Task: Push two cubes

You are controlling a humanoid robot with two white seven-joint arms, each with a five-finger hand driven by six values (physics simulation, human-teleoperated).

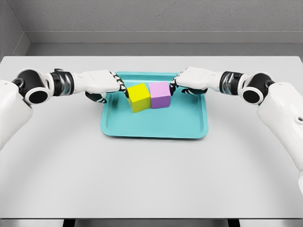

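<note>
Two cubes sit side by side in the far half of a teal tray (pixel 156 132) that lies on the grey desk (pixel 151 179): a yellow cube (pixel 138 97) on the left and a purple cube (pixel 160 94) on the right, their inner faces touching or very nearly so. The yellow cube is turned slightly out of line with the tray's edges, while the purple one sits more squarely. The left hand (pixel 102 82) is at the yellow cube's left side, its dark fingertips (pixel 122 88) meeting the cube's upper left edge just inside the tray's left rim. The right hand (pixel 191 80) mirrors it at the purple cube's right side, its fingertips against or just beside that cube's upper right edge. Both hands have their fingers only slightly bent, fingertips pointed inward toward the cubes, and neither wraps around anything. Each arm comes in from its own side of the desk, forearm held roughly level above the surface and pointing toward the tray's middle, with the elbow out wide near the picture's edge. The cubes lie directly between the two hands, pinned in a line running left to right across the tray.
</note>
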